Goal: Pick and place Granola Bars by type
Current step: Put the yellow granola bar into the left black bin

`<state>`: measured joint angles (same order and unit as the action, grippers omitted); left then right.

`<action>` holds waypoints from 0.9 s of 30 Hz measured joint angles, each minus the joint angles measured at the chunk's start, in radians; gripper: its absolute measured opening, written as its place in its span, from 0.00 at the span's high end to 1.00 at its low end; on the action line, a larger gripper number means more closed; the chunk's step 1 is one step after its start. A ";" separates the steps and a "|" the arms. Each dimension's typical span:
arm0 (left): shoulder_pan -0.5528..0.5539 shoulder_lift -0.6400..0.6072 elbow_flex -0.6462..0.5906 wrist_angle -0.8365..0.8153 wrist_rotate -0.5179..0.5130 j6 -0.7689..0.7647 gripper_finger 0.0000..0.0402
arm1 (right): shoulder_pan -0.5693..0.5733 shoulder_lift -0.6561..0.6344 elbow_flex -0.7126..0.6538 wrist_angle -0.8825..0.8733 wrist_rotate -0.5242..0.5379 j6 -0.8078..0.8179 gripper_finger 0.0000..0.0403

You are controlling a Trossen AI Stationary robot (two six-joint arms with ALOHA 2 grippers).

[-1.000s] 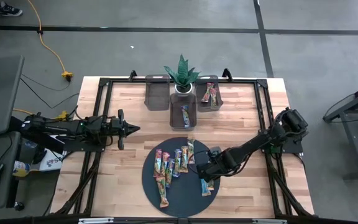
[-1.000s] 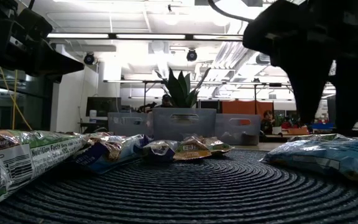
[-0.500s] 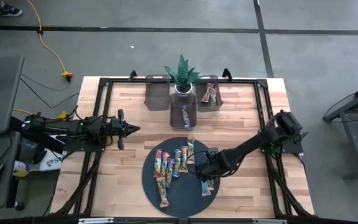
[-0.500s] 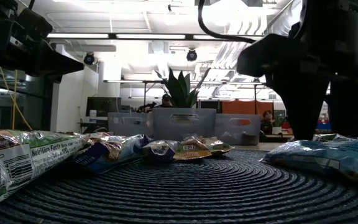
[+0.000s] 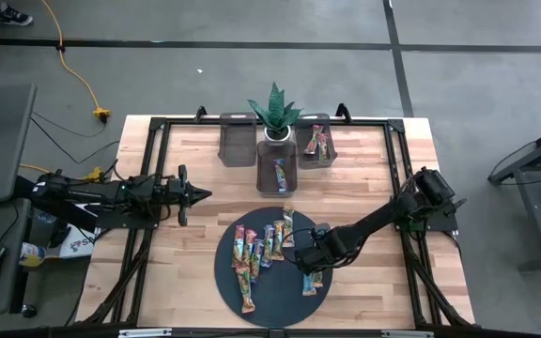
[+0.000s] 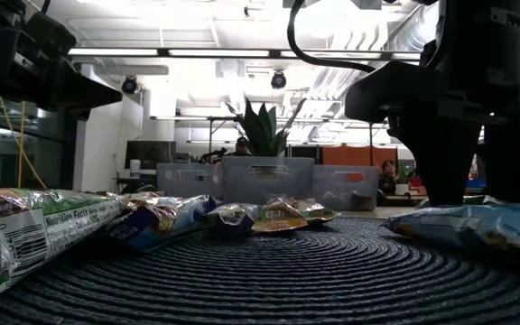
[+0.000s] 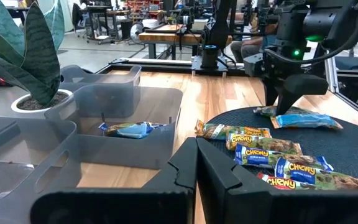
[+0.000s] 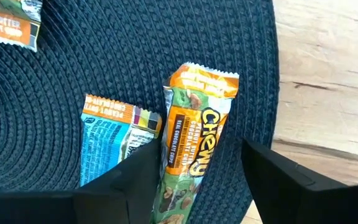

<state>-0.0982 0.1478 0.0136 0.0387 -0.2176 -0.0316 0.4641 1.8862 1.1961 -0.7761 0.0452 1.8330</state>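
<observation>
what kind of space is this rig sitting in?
Looks like a robotics lab or open workshop: exposed ceiling ducts with strip lights, more workbenches with equipment behind, and a yellow cable across the bare concrete floor.

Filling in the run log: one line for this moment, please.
right gripper: open, astride green Chewy bar on dark mat | left gripper: shut, waiting at table's left

What I count on my table

I make it three grey bins (image 5: pixel 237 141), one potted plant (image 5: pixel 273 111) and one round woven mat (image 5: pixel 280 296). Of granola bars (image 5: pixel 248 293) I see about nine on the mat, one in the middle bin and at least two in the right bin.
</observation>
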 joint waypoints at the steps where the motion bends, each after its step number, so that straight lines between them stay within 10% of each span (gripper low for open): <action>1: 0.000 0.000 0.000 0.000 0.000 0.000 1.00 | 0.000 0.000 0.000 0.000 0.000 0.002 0.49; 27: 0.000 0.000 0.000 0.000 0.000 0.000 1.00 | 0.000 0.000 0.000 0.053 0.002 0.004 0.88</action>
<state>-0.0983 0.1478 0.0138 0.0388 -0.2176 -0.0319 0.4644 1.8862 1.1961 -0.7229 0.0467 1.8366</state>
